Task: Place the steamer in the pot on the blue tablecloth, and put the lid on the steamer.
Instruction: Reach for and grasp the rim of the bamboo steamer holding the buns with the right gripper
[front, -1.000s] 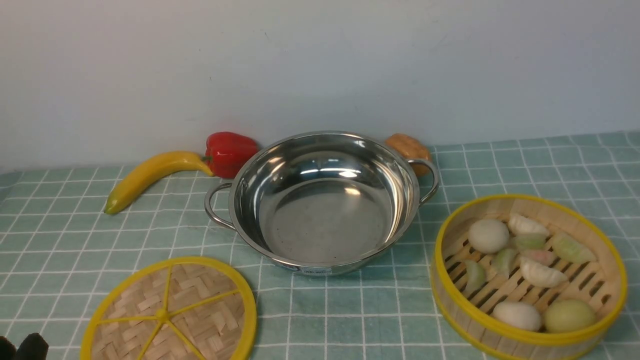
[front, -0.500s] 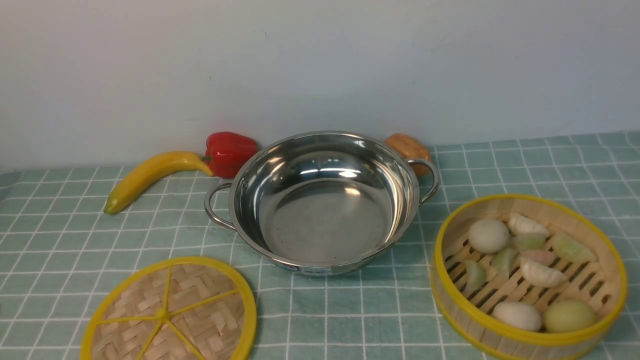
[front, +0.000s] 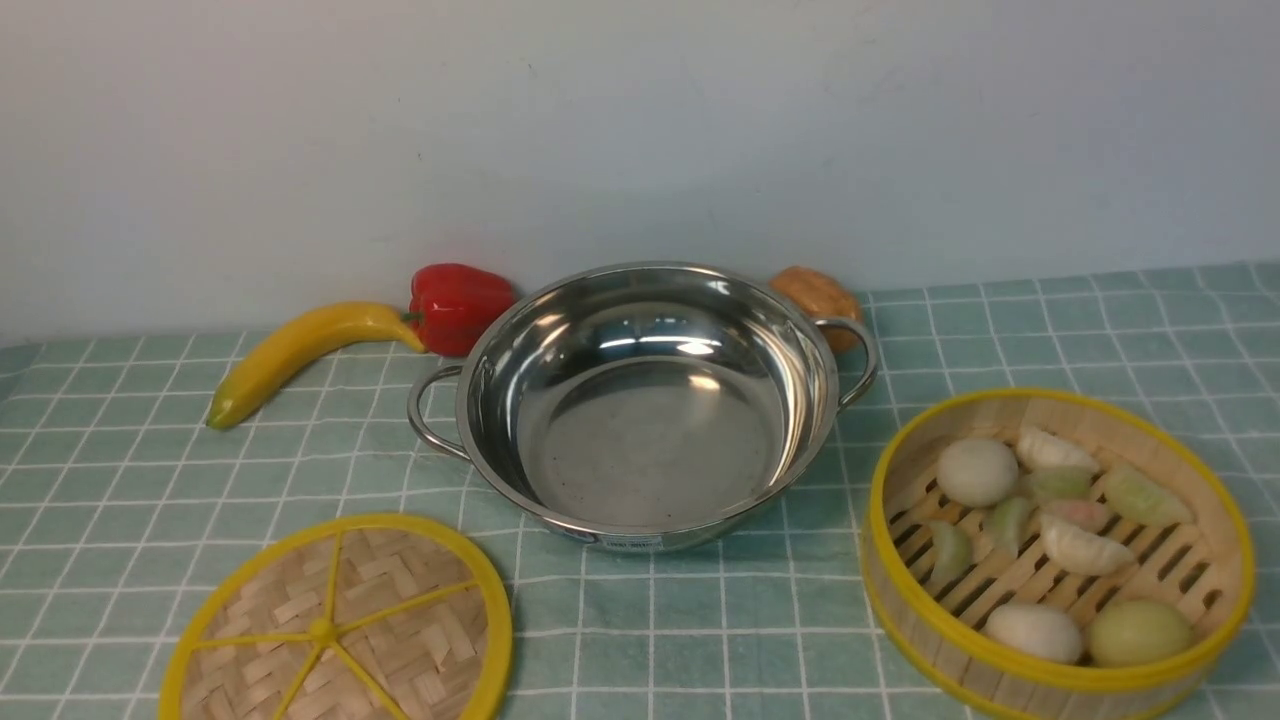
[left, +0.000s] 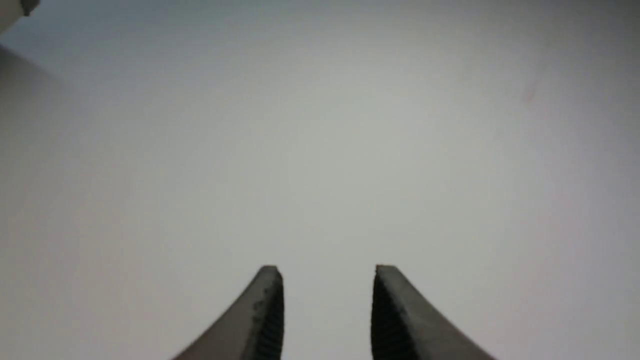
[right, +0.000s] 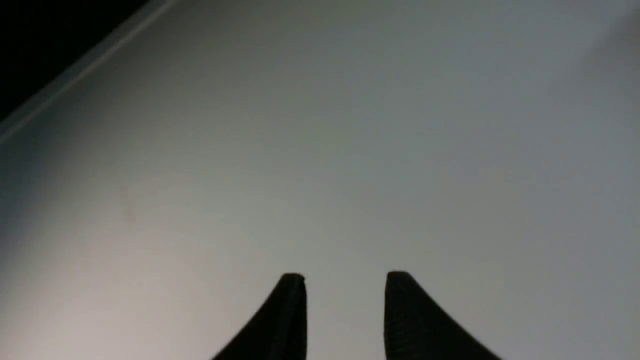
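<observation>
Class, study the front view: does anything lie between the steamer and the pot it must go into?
Nothing visible does. Only bare blue tablecloth separates the steamer from the empty pot; the lid lies on the pot's other side.

We find open tablecloth (front: 720, 620) lanes between pot (front: 650, 450), lid (front: 335, 625) and steamer (front: 1000, 418), none touching. Behind the pot we see a banana (front: 300, 350), red pepper (front: 458, 305) and brown lump (front: 820, 298) hemming it against the wall (front: 640, 120).
</observation>
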